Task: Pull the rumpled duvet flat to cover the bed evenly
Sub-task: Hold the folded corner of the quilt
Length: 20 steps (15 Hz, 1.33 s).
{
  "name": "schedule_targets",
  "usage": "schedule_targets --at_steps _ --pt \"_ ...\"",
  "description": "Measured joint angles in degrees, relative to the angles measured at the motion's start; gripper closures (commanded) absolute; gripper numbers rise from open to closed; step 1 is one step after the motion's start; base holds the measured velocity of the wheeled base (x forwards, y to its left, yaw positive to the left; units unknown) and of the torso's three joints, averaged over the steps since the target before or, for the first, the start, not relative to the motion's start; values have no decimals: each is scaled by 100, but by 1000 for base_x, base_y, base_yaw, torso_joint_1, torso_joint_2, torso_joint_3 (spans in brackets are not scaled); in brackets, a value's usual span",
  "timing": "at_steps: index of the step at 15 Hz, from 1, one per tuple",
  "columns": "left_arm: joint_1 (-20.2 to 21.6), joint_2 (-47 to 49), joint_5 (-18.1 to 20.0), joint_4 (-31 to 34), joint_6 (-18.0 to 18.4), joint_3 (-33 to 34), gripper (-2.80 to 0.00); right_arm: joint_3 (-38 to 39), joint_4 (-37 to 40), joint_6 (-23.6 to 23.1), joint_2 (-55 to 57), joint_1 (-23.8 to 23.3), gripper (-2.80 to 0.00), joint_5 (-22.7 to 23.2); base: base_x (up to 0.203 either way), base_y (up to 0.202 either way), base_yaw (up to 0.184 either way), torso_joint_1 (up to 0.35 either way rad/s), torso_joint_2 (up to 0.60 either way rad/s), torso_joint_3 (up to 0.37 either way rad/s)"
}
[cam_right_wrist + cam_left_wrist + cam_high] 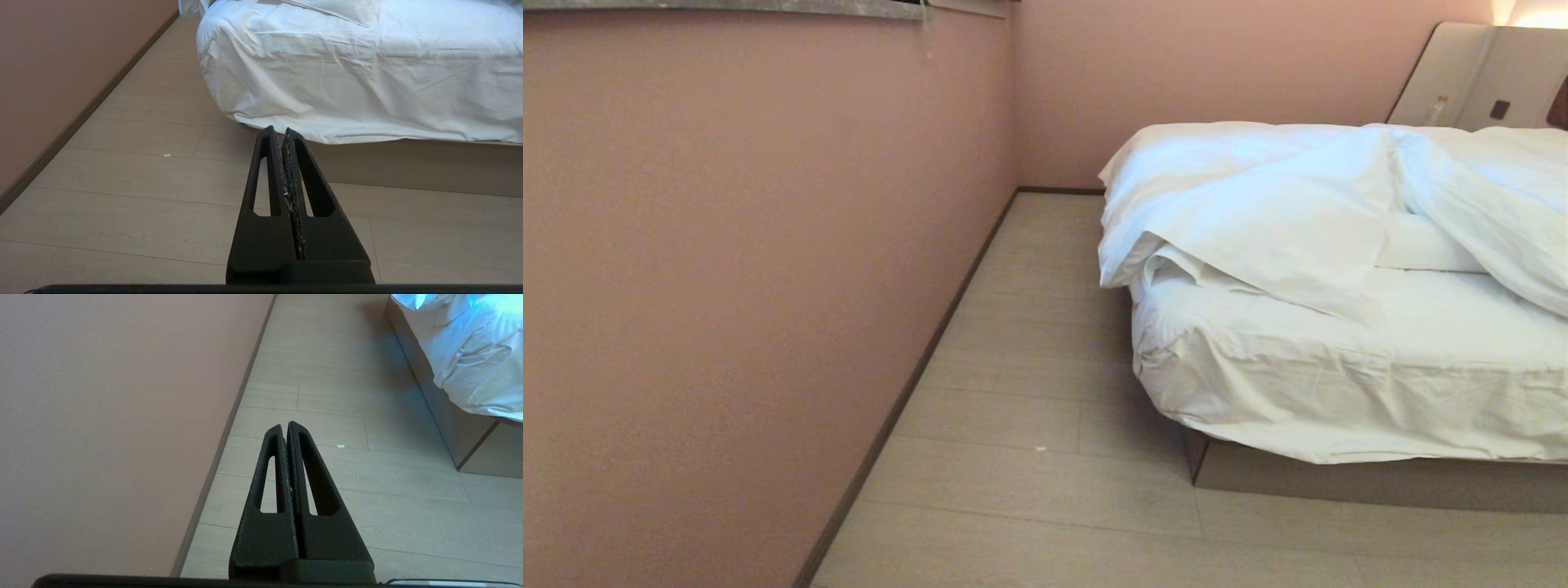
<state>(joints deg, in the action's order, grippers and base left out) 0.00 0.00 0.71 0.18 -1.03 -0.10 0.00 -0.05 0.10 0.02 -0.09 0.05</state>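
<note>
The bed [1339, 482] stands at the right, with a wrinkled white sheet over its mattress and a grey-brown base. The white duvet [1258, 196] lies bunched and folded back across the upper part of the bed, one corner hanging over the near left side. Neither arm shows in the head view. My left gripper [285, 425] is shut and empty, held over the floor beside the pink wall. My right gripper [278, 130] is also shut and empty, pointing at the bed's foot end [367, 73], a short way from it. The duvet edge [343, 8] shows above the sheet.
A pink wall [727, 286] with a dark skirting board runs along the left. A strip of pale wood floor [1029, 392] lies between it and the bed. A beige panel [1454, 73] stands behind the bed at the far right. A small white scrap [340, 446] lies on the floor.
</note>
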Motion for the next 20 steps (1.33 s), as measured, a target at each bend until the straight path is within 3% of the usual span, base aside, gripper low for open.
schedule_targets --at_steps 20 --pt "0 0 -11 4 26 0 0 0 -2 0 0 -1 0 -6 0 0 0 0 0 0"
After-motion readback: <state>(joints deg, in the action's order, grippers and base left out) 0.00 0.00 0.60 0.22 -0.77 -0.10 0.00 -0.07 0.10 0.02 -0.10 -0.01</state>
